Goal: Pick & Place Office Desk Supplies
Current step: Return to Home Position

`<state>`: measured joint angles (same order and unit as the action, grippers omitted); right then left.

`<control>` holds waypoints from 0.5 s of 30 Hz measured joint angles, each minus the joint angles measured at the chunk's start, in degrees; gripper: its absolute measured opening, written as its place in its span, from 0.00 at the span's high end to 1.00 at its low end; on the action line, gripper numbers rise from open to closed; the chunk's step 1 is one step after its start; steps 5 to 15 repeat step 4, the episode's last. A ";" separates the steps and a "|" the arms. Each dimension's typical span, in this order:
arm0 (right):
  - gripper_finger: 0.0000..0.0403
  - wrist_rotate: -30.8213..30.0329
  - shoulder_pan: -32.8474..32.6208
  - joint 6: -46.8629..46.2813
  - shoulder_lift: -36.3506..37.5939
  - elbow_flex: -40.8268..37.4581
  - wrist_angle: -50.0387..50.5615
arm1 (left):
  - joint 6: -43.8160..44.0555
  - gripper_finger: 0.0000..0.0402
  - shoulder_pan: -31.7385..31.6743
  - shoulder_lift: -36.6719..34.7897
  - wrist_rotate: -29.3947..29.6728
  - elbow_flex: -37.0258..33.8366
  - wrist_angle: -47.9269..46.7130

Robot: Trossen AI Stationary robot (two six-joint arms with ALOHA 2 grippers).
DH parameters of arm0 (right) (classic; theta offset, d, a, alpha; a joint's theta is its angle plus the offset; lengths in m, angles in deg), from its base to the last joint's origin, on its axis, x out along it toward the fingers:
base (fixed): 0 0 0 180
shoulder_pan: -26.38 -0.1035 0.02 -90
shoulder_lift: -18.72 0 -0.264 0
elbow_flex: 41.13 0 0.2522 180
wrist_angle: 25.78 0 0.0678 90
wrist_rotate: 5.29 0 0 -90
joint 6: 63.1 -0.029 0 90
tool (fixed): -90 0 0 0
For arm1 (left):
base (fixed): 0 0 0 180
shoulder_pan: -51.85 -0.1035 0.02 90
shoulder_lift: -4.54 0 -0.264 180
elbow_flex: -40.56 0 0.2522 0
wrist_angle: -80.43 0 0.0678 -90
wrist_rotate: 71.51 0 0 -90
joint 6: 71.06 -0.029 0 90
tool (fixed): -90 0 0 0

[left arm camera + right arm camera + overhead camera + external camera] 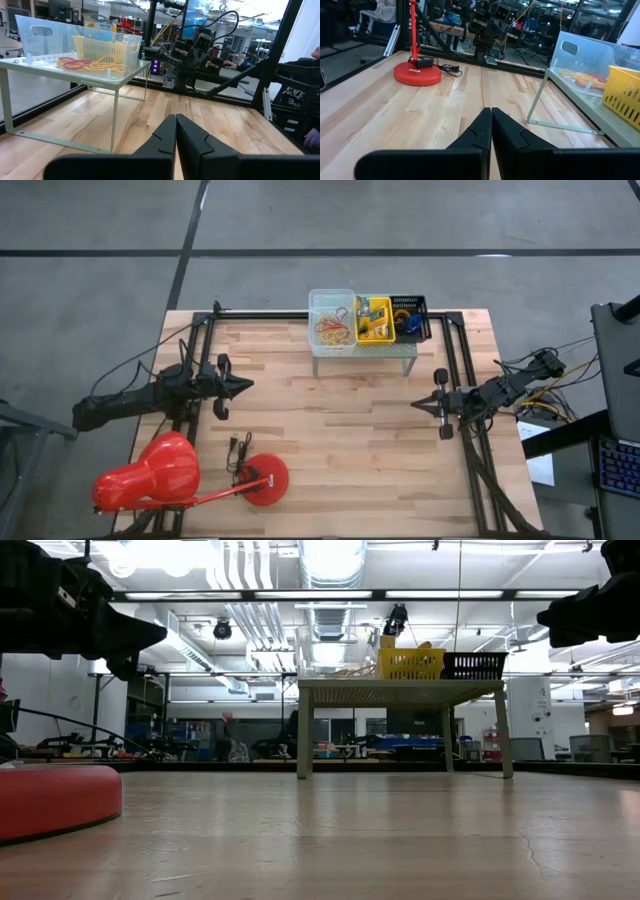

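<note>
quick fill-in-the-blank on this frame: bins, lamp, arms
The ___ bin stands between the clear bin and the black bin. All three stand on the ___. The lamp sits nearest the ___ arm. Both arms' jaws are ___.
Missing: yellow; shelf; left; shut.

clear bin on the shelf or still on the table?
On the shelf: the clear bin stands on its top beside the yellow bin, rubber bands inside.
</note>
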<state>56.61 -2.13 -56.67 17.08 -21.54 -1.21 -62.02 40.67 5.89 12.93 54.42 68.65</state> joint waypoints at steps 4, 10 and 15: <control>0.98 0.01 0.00 -0.07 -0.01 0.00 -0.01 | 0.00 0.96 -0.02 0.00 0.02 0.00 0.00; 0.98 0.01 0.00 -0.07 -0.01 0.00 -0.01 | 0.00 0.96 -0.02 0.00 0.02 0.00 0.00; 0.98 0.01 0.00 -0.07 -0.01 0.00 -0.01 | 0.00 0.96 -0.02 0.00 0.02 0.00 0.00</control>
